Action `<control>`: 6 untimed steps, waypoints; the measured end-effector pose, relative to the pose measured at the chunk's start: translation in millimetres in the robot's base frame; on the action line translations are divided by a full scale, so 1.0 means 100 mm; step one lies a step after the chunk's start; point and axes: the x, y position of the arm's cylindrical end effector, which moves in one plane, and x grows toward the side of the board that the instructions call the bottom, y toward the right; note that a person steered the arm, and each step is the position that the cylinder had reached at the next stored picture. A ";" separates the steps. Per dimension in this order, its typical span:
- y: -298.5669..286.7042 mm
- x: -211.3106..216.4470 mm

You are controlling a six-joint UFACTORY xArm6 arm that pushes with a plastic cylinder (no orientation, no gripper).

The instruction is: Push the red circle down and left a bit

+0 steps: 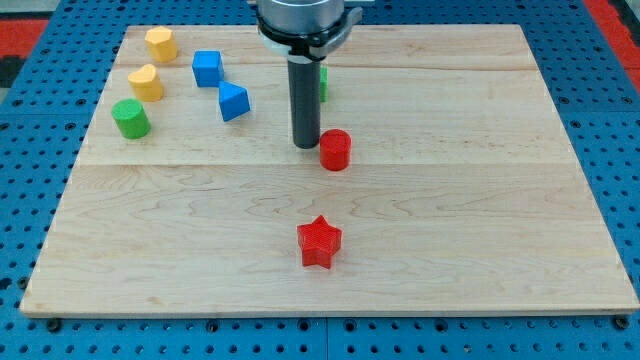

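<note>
The red circle [335, 150] is a short red cylinder near the middle of the wooden board [480, 230]. My tip [305, 146] rests on the board just to the circle's left, close to it or touching its left edge. The dark rod rises straight to the view's top.
A red star [319, 242] lies below the circle. At the upper left are a yellow block [160, 44], a second yellow block [146, 82], a green cylinder [130, 118], a blue cube [207, 68] and a blue block [233, 101]. A green block [323, 82] is mostly hidden behind the rod.
</note>
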 end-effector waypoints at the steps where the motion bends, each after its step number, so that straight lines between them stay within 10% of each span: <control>1: 0.22 -0.29; 6: 1.05 0.84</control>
